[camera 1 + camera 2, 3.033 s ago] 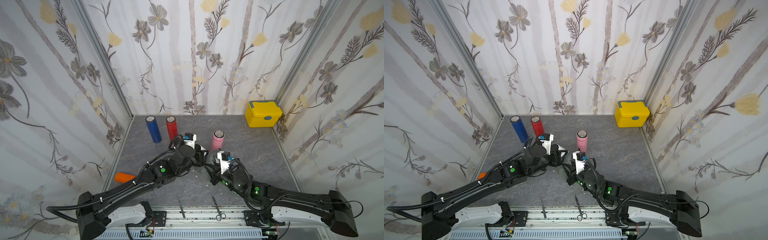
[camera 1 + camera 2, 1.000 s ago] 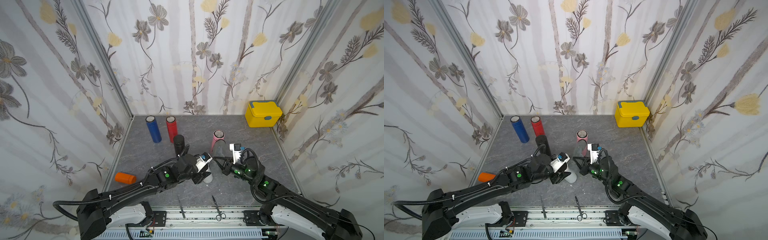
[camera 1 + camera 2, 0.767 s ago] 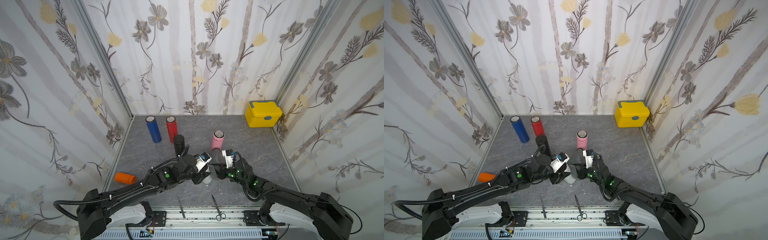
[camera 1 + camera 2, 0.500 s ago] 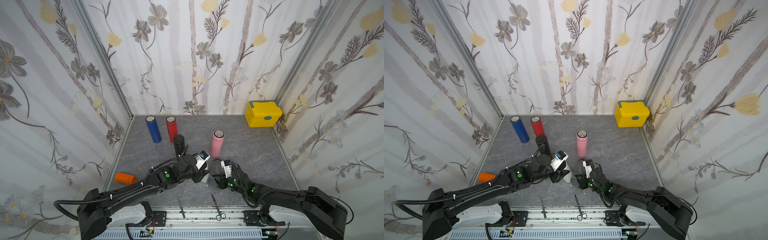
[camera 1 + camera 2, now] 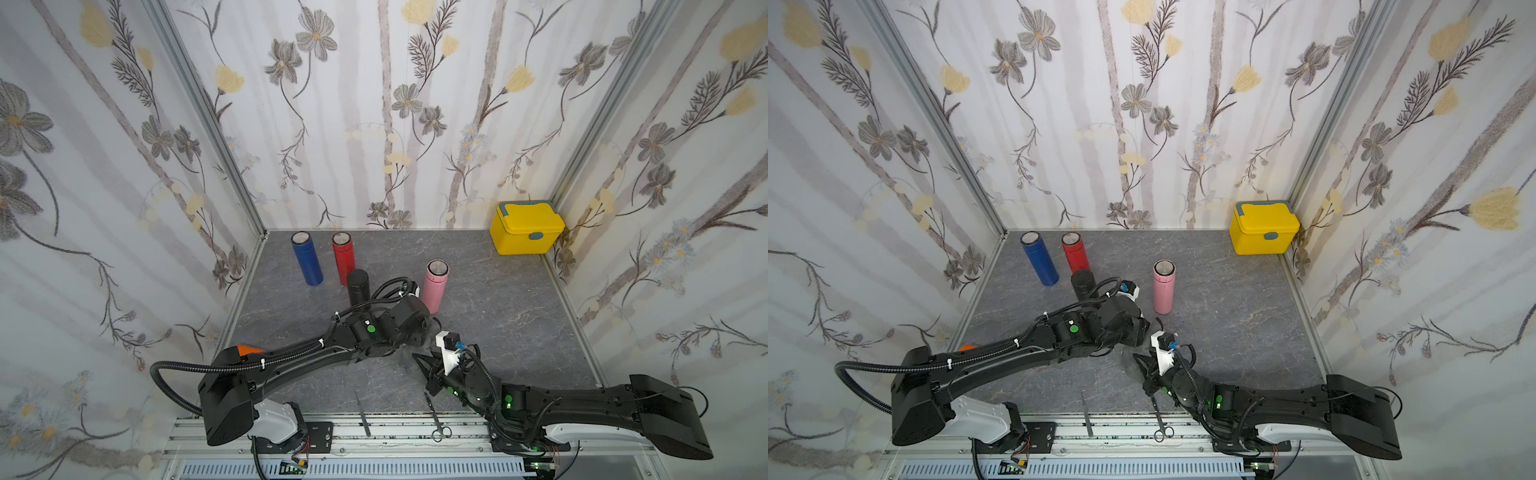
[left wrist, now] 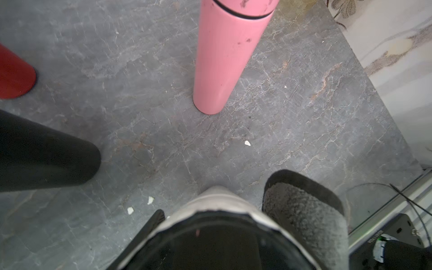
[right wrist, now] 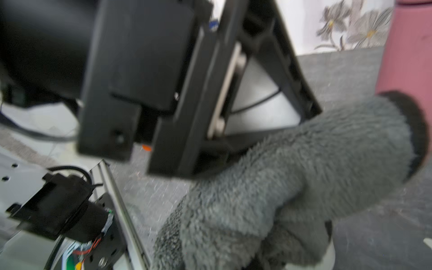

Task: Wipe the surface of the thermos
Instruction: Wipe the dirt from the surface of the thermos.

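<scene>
My left gripper [image 6: 215, 217] is shut on a white thermos [image 6: 217, 205] with a dark cap end, held low over the grey floor. In both top views my left wrist [image 5: 409, 320] hides that thermos. My right gripper [image 5: 420, 362] is shut on a fluffy grey cloth [image 7: 292, 175], whose pile hides its jaws. The cloth lies against the side of the white thermos [image 7: 257, 98], right beside the left gripper's black finger [image 7: 187, 105]. The left wrist view shows the cloth [image 6: 304, 210] next to the thermos body.
A pink thermos [image 5: 434, 286] stands just behind the grippers, a black one [image 5: 358, 286] to its left, and red [image 5: 344, 253] and blue [image 5: 306, 259] ones farther back. A yellow box [image 5: 527, 227] sits back right. Scissors [image 5: 434, 417] and tweezers [image 5: 362, 413] lie at the front edge.
My right gripper has drawn back toward the front and come down with the cloth, ending just in front of the left gripper. The left wrist has swung over the white thermos and now hides it from above.
</scene>
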Robot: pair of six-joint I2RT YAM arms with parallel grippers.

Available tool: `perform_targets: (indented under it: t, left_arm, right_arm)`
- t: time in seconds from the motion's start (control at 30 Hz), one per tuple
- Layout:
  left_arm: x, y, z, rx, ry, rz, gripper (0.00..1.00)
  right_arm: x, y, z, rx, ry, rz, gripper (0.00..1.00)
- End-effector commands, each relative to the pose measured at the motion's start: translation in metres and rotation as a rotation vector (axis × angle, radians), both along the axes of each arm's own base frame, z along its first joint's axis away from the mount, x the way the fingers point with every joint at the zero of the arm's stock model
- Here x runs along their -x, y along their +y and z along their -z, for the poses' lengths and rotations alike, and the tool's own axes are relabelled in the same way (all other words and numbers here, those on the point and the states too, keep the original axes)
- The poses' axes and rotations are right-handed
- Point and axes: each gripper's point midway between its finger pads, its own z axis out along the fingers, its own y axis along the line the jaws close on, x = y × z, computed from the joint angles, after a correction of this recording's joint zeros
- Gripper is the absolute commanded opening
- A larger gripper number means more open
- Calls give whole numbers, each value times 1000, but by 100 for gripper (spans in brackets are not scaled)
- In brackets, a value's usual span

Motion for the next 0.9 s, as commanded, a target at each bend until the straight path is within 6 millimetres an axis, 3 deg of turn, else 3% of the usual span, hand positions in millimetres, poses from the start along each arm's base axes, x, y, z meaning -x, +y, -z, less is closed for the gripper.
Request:
perform_targets:
  t: [0.0,0.1,0.17,0.37,0.53,0.7,0.87]
  left_arm:
    - [6,-5,-9,92,57,-45,0]
    - [8,-6,-16,128,58,-47,0]
    - [8,-9,-20,143,57,-39,0]
    - [6,-6,-25,143,42,-43,0]
    - [3,-2,-25,141,38,-55,0]
    - [2,-6,-28,152,31,-40,0]
    - [2,-1,-28,122,2,-10,0]
  right_arm:
    - [-18,-10,-54,-192,-110,178,0]
    - [-16,4,-60,-214,-97,258,0]
    - [-22,7,-47,-208,-49,371,0]
    - [-30,3,31,-85,126,553,0]
    - [-25,-21,74,-37,233,628,0]
    - [-22,-30,74,-37,236,641,0]
    - [-21,-19,37,-68,188,552,0]
